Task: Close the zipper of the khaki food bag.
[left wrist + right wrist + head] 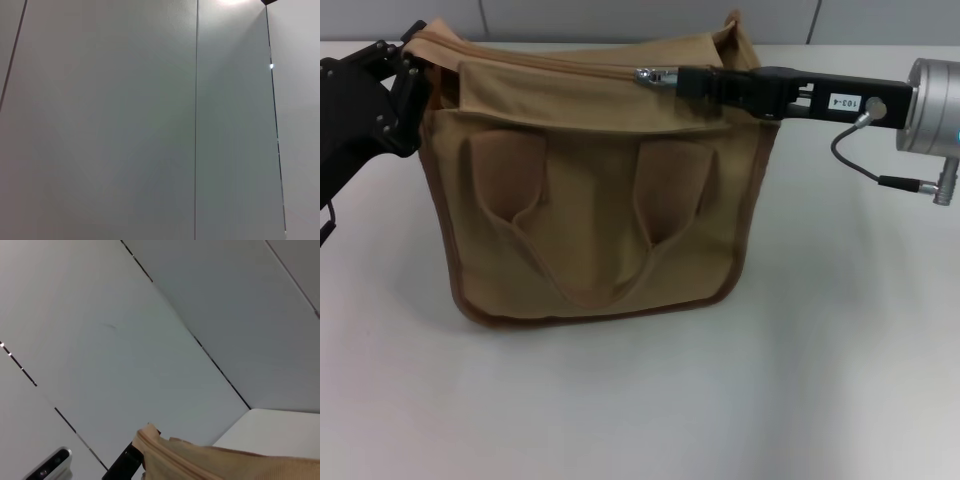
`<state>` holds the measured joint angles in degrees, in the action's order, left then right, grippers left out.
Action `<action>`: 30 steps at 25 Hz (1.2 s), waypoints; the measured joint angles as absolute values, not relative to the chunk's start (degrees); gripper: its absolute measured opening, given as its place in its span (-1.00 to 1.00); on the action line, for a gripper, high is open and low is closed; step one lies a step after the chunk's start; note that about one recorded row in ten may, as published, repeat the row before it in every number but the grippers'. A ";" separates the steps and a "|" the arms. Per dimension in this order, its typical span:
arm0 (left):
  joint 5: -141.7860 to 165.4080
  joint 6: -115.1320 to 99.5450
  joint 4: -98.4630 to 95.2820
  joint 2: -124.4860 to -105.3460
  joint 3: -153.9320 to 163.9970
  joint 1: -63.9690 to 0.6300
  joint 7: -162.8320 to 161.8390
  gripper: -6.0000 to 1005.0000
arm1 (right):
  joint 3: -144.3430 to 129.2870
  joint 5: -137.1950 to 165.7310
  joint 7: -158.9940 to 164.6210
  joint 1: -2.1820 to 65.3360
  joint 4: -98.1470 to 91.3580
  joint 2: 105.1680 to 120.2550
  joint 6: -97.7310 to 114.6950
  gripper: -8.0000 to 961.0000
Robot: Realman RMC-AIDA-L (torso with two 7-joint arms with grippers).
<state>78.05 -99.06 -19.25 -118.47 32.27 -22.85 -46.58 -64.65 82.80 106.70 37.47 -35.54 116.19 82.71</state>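
The khaki food bag (600, 210) stands upright on the white counter (640, 400), its handles drooping down the near face. Along its top edge the right hand (665, 76) is clamped on the silver pull of the zipper (550, 62). It should draw level along the seam toward the bag's far-left corner, where the left hand (410, 70), its grip state unclear, seems to brace the fabric taut.
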 joint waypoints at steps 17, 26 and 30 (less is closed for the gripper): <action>78.05 -99.07 -18.72 -118.41 32.46 -22.76 -46.58 -0.94 | -63.98 83.27 106.57 37.18 -35.52 116.02 84.07 -0.97; 78.11 -99.57 -18.72 -118.47 32.69 -23.06 -46.58 -0.94 | -64.25 83.45 107.16 38.76 -34.88 116.58 83.44 -0.97; 78.28 -99.72 -18.72 -118.56 32.83 -23.25 -46.58 -0.94 | -64.60 83.66 107.18 42.42 -32.50 117.45 82.00 -0.96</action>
<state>78.28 -99.72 -18.72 -118.56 32.83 -23.25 -46.58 -64.60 83.66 107.18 42.42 -32.50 117.45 82.00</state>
